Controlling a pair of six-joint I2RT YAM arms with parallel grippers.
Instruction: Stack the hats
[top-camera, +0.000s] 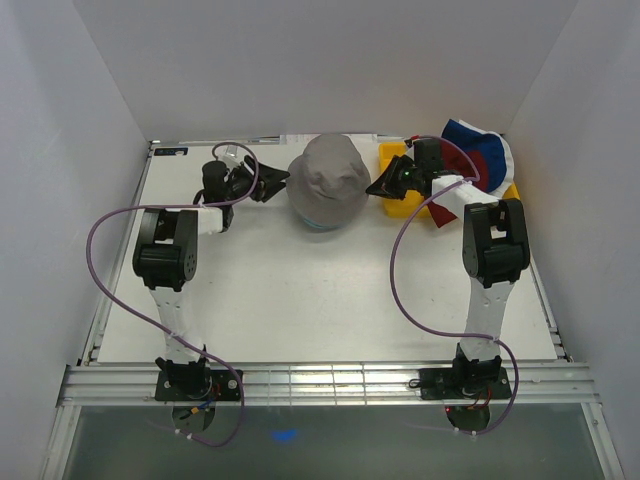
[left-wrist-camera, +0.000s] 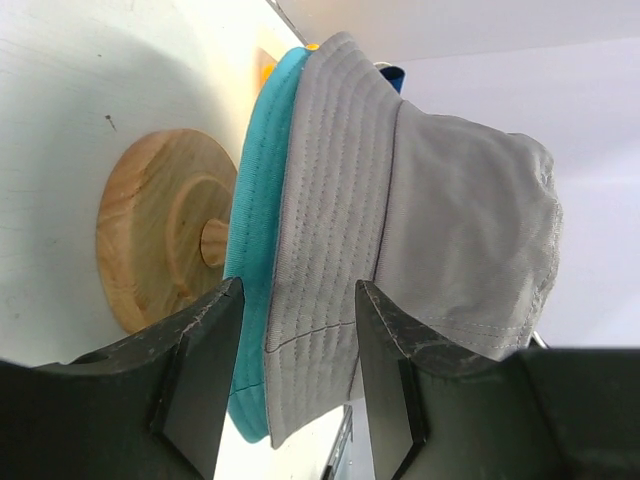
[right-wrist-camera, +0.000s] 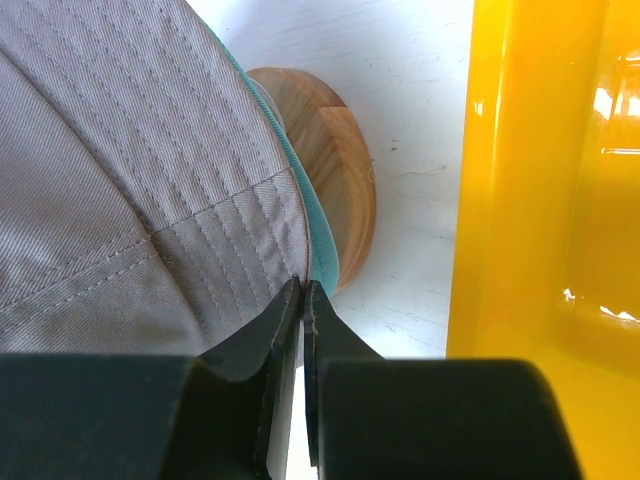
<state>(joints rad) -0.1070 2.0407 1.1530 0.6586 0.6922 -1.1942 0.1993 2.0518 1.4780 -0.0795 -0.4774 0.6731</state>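
Grey hat (left-wrist-camera: 450, 230) brim lies between spread fingers (left-wrist-camera: 200, 370) of the left gripper (left-wrist-camera: 300, 290).

The left arm (top-camera: 166, 252) rises from its base at the lower left of the top view, folds at a dark elbow in the left middle, and reaches up and right toward the centre. Its left hand (top-camera: 268, 184) points right, and its two dark fingers (left-wrist-camera: 200, 370) stand wide apart. The right arm (top-camera: 494, 250) mirrors it from the lower right, with its elbow in the right middle and its wrist angled left. The right hand (top-camera: 383, 187) points left with its fingers pressed together, only a thin slit between them.
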